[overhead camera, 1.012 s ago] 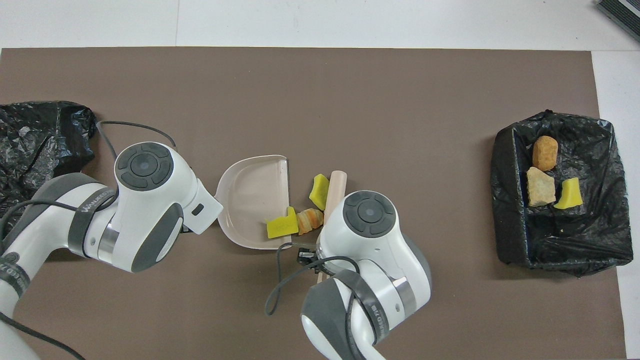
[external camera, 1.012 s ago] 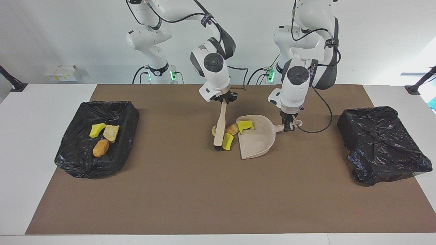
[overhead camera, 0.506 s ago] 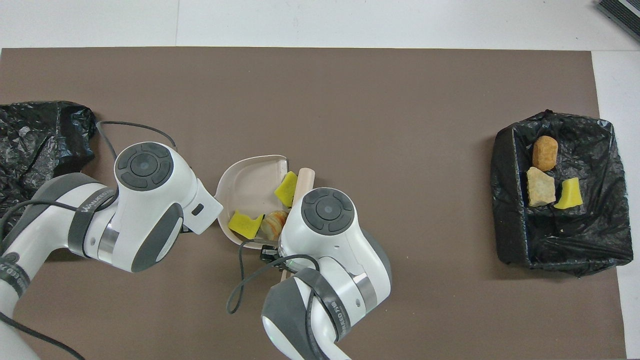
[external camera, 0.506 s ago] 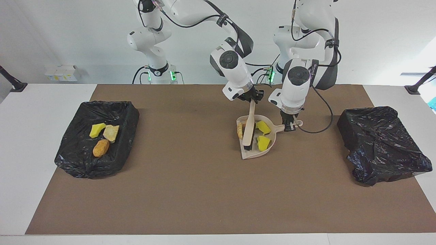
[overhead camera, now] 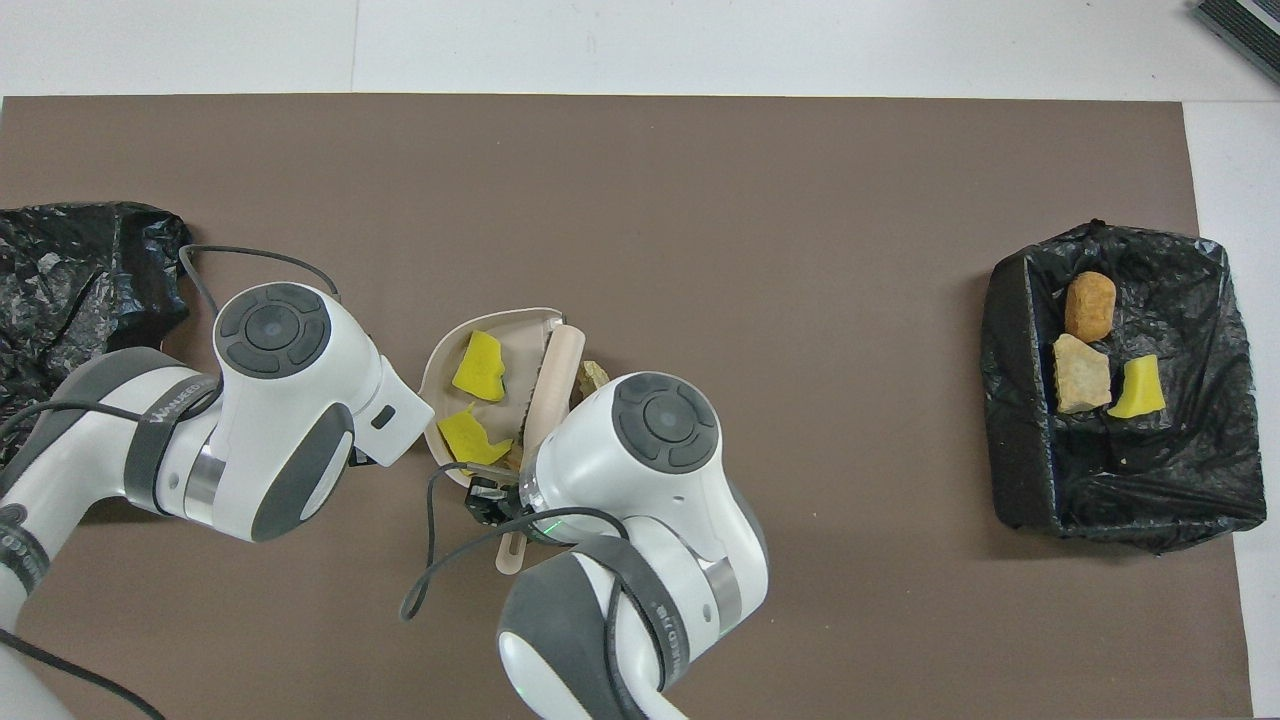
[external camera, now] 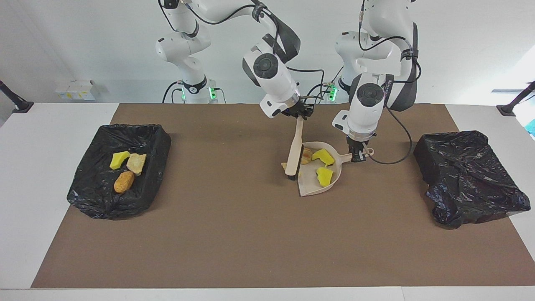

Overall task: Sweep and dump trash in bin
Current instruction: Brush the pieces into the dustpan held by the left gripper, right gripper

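Observation:
My left gripper (external camera: 356, 155) is shut on the handle of the beige dustpan (external camera: 317, 188), which sits mid-table. Two yellow sponge chunks (external camera: 324, 157) (external camera: 324, 176) and a tan pastry (external camera: 306, 155) lie in the pan. My right gripper (external camera: 300, 115) is shut on the handle of the beige brush (external camera: 296, 144), whose black bristles stand at the pan's open mouth. A small tan piece (external camera: 285, 165) lies on the mat just outside the pan beside the brush, toward the right arm's end. In the overhead view the pan (overhead camera: 520, 340), sponges (overhead camera: 478, 365), brush (overhead camera: 553, 375) and loose piece (overhead camera: 595, 373) show; the left gripper is hidden under its wrist, but the right gripper's black fingers show.
A black-lined bin (external camera: 96, 196) at the right arm's end of the table holds a yellow sponge (external camera: 119, 159), a tan piece (external camera: 136, 163) and an orange pastry (external camera: 124, 182). A second black-bagged bin (external camera: 468, 175) stands at the left arm's end. A brown mat (external camera: 234, 234) covers the table.
The right gripper swept the brush into the pan, pushing the sponges and pastry in, then drew it back to the pan's mouth. The pan barely moved. One tan piece stayed outside.

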Action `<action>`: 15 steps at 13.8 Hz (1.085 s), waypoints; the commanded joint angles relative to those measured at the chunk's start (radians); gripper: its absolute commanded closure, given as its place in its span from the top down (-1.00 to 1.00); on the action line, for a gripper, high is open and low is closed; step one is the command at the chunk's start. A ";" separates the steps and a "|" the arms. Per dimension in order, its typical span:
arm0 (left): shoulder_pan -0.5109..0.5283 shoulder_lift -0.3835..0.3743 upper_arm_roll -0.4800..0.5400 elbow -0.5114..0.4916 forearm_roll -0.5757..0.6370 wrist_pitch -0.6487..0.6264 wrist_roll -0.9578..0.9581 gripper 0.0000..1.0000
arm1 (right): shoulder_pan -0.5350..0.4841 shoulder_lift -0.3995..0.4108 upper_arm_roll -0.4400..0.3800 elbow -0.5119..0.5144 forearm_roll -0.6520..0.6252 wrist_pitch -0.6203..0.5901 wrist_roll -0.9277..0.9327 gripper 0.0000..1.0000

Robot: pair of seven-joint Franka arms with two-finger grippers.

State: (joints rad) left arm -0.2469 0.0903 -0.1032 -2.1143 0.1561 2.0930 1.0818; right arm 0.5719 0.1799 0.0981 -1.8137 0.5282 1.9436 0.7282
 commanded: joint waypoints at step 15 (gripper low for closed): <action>0.014 -0.018 -0.001 -0.032 0.017 0.038 0.007 -1.00 | 0.161 0.050 0.015 -0.145 -0.179 0.167 -0.145 -1.00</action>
State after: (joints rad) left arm -0.2449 0.0903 -0.1035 -2.1163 0.1561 2.0989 1.0826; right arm 0.7345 0.1952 0.1107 -2.0280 0.3051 2.1114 0.5700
